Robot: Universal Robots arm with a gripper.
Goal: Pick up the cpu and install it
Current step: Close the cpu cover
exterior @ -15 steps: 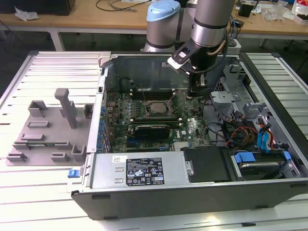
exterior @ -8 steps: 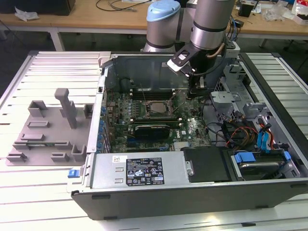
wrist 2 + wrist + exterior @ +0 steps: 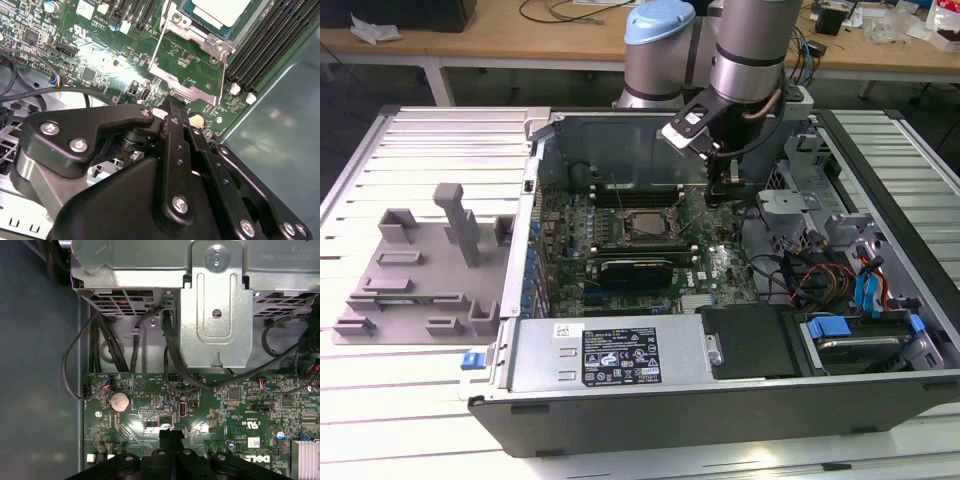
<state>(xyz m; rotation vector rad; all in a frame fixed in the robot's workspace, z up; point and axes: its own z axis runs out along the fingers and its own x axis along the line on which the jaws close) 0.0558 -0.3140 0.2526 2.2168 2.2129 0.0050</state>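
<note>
Fingers point(image 3: 176, 120) closed beside socket point(image 3: 197, 32) holding cpu point(image 3: 220, 10); printed label point(image 3: 620, 357) on case point(image 3: 720, 410).

Bench point(image 3: 430, 140): white ribbed slats, dark frame on the edges. Past the bench's far edge: long wooden desk point(image 3: 520, 42) w/ white leg point(image 3: 440, 82). On the desk: black cables point(image 3: 560, 10) mid, crumpled white wrap point(image 3: 372, 28) and dark box point(image 3: 410, 12) twd exterior view's left, misc clutter point(image 3: 895, 22) twd exterior view's right. Light bright, even; soft glare on slats.
</note>
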